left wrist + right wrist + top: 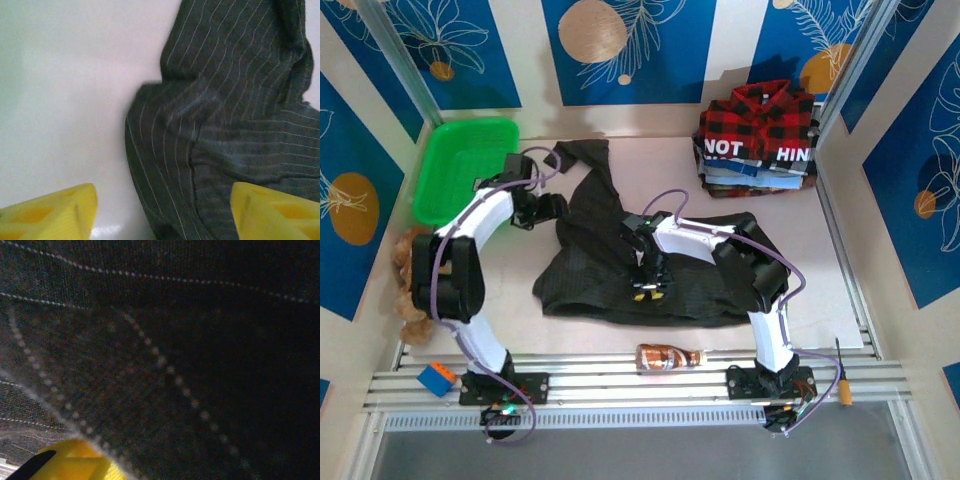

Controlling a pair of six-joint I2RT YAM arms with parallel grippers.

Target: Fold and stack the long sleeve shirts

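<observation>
In my right wrist view the charcoal striped shirt (200, 340) is so close to the camera that it is blurred. Its stitched edge covers most of one yellow finger (75, 462), so I cannot tell if my right gripper (647, 288) pinches the cloth. From above, this gripper points down on the middle of the shirt, which lies spread at the centre of the table (840, 260). My left gripper (162, 215) is spread wide, raised over the shirt's left edge, holding nothing. The red-and-black plaid shirt (760, 110) tops the folded pile (755, 165) at the far right.
</observation>
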